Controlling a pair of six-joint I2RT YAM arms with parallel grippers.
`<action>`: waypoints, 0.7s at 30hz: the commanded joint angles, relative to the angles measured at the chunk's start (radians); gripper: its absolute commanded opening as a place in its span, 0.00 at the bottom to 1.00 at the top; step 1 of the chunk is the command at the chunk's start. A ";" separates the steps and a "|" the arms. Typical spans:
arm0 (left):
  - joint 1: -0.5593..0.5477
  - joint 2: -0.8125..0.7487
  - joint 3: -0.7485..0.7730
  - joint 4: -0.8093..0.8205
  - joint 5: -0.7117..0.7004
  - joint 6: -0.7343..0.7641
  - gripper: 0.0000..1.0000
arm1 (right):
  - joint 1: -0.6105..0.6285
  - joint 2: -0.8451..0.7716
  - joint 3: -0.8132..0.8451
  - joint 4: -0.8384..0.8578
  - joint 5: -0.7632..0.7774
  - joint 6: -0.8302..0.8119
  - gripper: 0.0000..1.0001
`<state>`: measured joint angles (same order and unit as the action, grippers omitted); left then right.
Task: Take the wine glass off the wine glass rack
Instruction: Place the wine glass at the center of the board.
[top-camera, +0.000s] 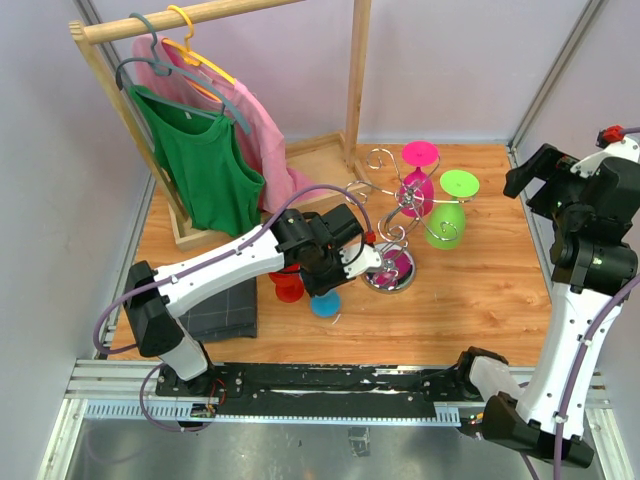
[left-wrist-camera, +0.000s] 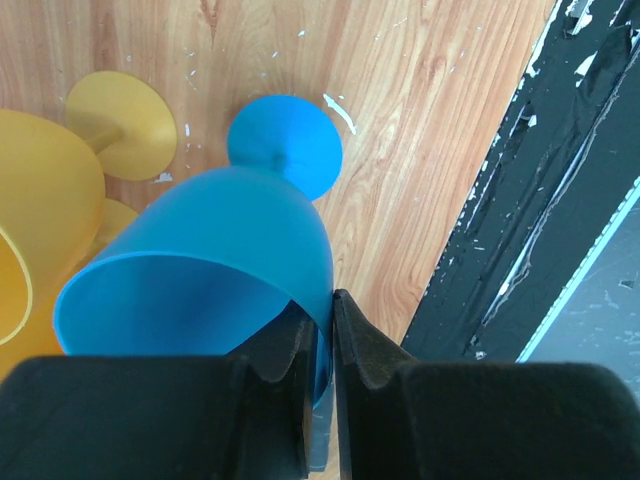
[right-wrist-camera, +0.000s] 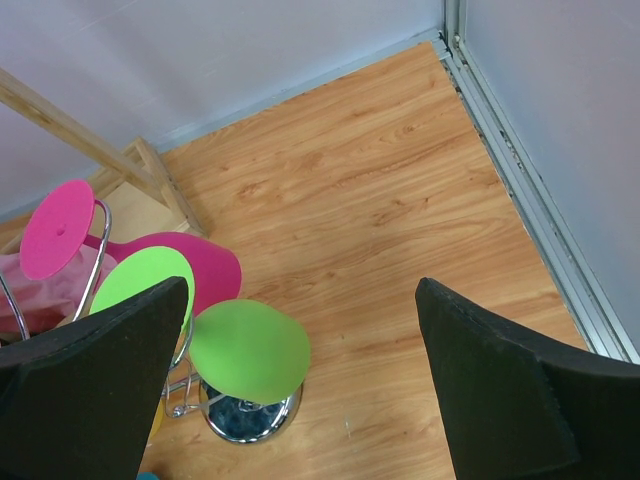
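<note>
Left wrist: left gripper pinches blue glass rim, stem running straight ahead; right gripper out of view.

Five wine glasses, one chrome rack, two shirts.

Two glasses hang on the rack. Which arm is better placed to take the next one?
Right, probably: the right claw is open, empty and faces the green glass on the rack. The left claw is pinching the blue glass by its rim.
</note>
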<state>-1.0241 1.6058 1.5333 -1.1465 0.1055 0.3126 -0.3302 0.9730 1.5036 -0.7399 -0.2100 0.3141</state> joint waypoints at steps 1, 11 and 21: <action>-0.016 0.011 0.011 0.000 0.007 0.001 0.15 | -0.037 -0.018 -0.009 0.000 -0.011 0.004 0.98; -0.020 0.013 -0.004 0.004 0.010 -0.003 0.15 | -0.043 -0.030 -0.006 -0.007 -0.015 0.005 0.98; -0.023 0.018 -0.004 0.007 0.011 -0.013 0.30 | -0.048 -0.039 0.003 -0.019 -0.019 0.005 0.98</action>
<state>-1.0336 1.6127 1.5253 -1.1461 0.1089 0.3069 -0.3580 0.9520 1.4967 -0.7429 -0.2188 0.3145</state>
